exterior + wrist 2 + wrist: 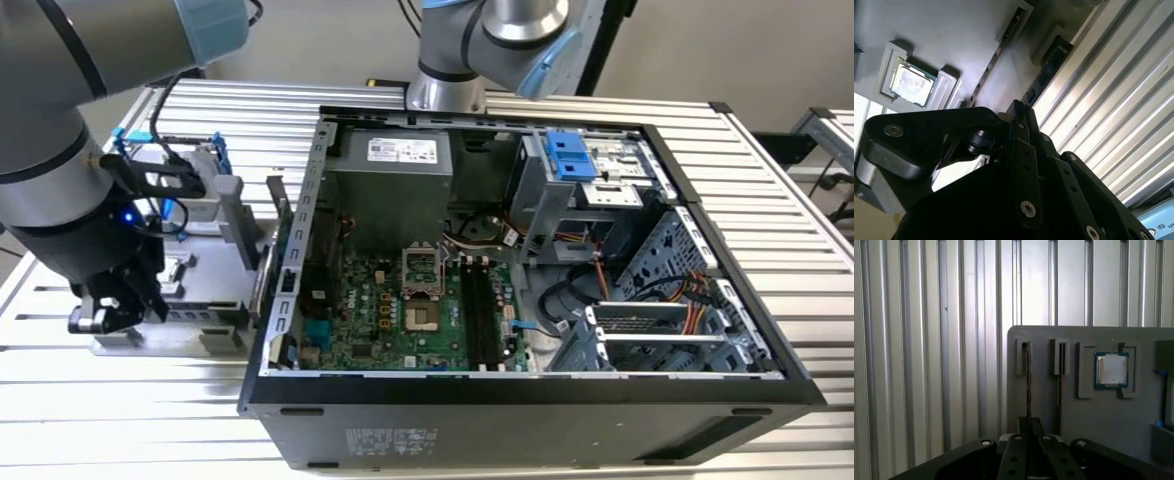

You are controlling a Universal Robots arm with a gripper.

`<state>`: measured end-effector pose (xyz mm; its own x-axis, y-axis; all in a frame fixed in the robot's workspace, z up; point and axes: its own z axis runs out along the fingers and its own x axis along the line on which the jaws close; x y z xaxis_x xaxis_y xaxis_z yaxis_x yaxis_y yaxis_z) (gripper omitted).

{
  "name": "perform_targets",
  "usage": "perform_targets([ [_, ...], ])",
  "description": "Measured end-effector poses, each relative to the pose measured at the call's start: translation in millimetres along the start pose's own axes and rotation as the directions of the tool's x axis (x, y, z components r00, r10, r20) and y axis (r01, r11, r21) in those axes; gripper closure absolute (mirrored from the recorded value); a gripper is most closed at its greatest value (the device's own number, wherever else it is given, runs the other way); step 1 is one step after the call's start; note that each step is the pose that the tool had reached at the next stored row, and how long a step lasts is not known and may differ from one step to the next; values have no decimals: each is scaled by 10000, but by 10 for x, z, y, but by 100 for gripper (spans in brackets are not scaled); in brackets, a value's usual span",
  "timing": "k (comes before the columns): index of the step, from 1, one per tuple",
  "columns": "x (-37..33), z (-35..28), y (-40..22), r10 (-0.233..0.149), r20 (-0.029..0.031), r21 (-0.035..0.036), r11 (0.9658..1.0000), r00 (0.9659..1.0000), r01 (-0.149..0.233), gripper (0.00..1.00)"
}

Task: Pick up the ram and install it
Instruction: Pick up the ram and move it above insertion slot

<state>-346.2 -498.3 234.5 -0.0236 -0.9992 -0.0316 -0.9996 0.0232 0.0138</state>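
In the exterior view, the arm [54, 170] is seen at the exterior view's left. Its gripper [114, 308] is lowered onto a grey tray [200, 338] at the lower left of the frame, just beside the open computer case [534, 425]. The case is laid on its side on the slatted table [787, 230]. The motherboard [380, 310] with its black slots [481, 310] is exposed at the frame's centre, well apart from the gripper.

In the first wrist view, the ram [1027, 375] is seen edge-on as a thin dark line. It is held just above the slot of the tray [1104, 435] that lies nearest the tray's edge and the table [929, 340]. Its near end is taken between the fingers [1022, 431] of the gripper [1029, 426], which are drawn together on it. A second thin stick [1059, 375] is held in the next slot, and a square silver processor [1111, 369] is seated in a pocket beyond that.

In the second wrist view, the gripper [1018, 107] is seen from the side, and its tip is met by the ram [1045, 72]. The ram is held over the tray [954, 30], close to the table [1114, 90]. The second thin stick [985, 75] is laid parallel to it, and the processor [909, 85] is set farther off.
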Motion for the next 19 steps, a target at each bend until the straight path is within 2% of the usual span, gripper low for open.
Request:
perform_targets([
  [19,-8,-264,4,0,0,0,10000,10000,0,100],
])
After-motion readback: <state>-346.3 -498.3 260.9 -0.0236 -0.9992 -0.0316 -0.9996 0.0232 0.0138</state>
